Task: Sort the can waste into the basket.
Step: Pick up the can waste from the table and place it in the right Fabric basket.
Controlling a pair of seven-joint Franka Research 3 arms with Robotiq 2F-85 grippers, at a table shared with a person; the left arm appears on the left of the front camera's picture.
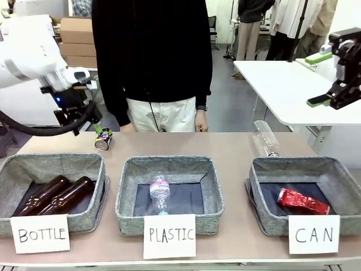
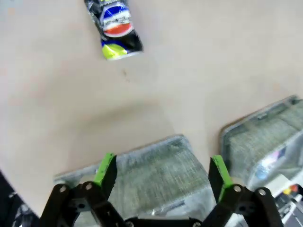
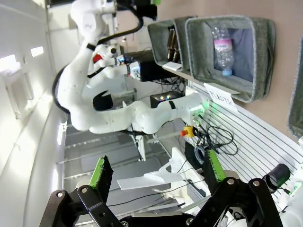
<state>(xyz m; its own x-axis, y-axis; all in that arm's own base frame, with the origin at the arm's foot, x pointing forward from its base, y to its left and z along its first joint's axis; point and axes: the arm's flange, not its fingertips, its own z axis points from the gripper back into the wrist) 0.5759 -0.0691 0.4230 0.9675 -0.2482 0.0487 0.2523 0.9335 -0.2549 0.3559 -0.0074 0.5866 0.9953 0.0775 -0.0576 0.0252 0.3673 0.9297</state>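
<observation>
Front view — crushed red can (image 1: 303, 201) in basket (image 1: 257, 186), black printed can (image 1: 103, 139) outside; left pincer (image 2: 163, 166), right pincer (image 3: 158, 168) released.

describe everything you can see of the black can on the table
The black can is small crushed metal, printed with a red, white and blue roundel and a yellow-green patch, silver end toward the front camera. It lies on its side on the table behind the BOTTLE bin, touching nothing else.
</observation>
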